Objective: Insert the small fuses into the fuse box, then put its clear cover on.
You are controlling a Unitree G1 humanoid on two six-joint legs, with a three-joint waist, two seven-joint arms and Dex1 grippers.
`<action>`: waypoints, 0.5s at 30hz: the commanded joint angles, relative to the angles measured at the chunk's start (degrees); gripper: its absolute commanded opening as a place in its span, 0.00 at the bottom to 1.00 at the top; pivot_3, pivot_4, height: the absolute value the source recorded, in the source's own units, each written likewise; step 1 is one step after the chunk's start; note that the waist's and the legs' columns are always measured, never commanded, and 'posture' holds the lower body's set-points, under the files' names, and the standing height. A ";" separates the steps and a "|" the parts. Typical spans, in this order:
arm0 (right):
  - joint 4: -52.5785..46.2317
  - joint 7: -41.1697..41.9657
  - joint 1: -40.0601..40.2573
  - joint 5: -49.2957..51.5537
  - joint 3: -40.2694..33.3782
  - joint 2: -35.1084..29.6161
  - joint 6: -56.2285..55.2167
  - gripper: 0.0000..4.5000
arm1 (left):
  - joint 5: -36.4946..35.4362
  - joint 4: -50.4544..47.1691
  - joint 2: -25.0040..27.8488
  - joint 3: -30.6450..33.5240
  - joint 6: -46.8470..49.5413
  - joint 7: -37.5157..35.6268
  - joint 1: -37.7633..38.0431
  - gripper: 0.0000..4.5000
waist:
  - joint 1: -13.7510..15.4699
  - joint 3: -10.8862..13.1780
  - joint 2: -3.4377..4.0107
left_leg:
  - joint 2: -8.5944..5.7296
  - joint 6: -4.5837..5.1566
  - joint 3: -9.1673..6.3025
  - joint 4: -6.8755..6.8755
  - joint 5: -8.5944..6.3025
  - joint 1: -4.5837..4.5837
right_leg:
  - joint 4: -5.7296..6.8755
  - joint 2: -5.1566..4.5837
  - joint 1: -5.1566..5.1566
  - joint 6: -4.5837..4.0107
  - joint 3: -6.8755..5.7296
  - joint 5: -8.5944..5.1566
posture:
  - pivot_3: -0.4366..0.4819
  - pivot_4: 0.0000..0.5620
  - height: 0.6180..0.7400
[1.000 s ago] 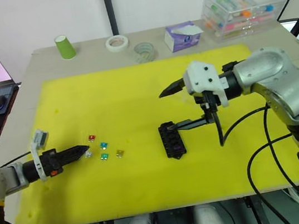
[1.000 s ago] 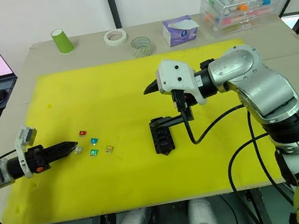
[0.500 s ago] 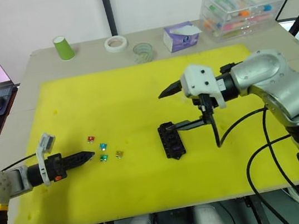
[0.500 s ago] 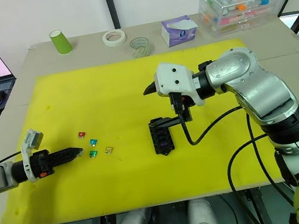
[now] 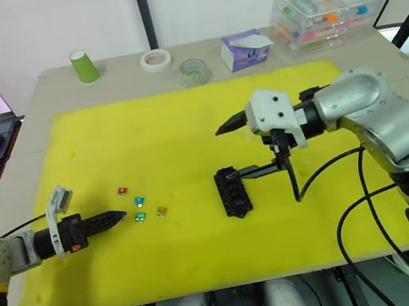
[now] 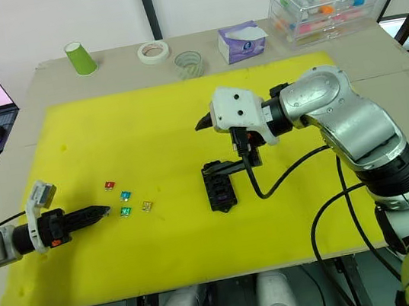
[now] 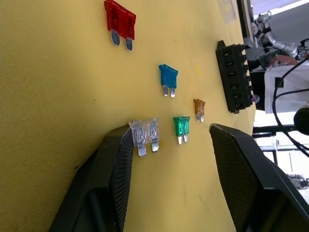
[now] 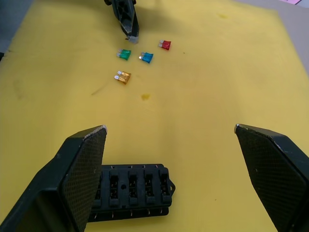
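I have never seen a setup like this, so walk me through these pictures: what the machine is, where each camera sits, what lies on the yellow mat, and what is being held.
This is a humanoid robot with two arms, each ending in a two-fingered black gripper. Two pictures come from cameras in its head, looking down over the table. The other two come from cameras on its wrists, looking along the fingers.

On the yellow mat lies a black fuse box, a purple fuse in one slot, the others looking empty. To its left are small fuses: red, teal, green, amber and a clear grey one.

The left gripper is open and low over the mat, one finger against the grey fuse. The right gripper is open above the fuse box. Neither holds anything.

Behind the mat stand a green cup, tape rolls, a tissue pack and a clear drawer box.
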 commanded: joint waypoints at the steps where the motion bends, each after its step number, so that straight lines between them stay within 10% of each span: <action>1: -0.53 -0.06 -1.80 -0.36 -0.58 0.57 -0.79 1.00 | 2.61 1.78 0.79 -2.63 0.37 0.30 2.47 0.57 | -0.02 0.00 0.01 | 0.00 0.00 0.00 0.00 0.00 0.00 | 0.00 0.00 0.00 0.00 0.00 0.00 | 0.48 0.27 1.00; 15: 0.19 0.38 -2.23 -1.45 -0.10 1.06 -1.47 1.00 | 2.67 3.56 -0.13 -2.03 -0.37 1.25 1.50 0.45 | -0.01 -0.01 0.02 | 0.00 0.00 0.02 0.00 0.00 0.00 | 0.02 0.01 -0.02 0.00 0.03 0.00 | 0.48 0.27 1.00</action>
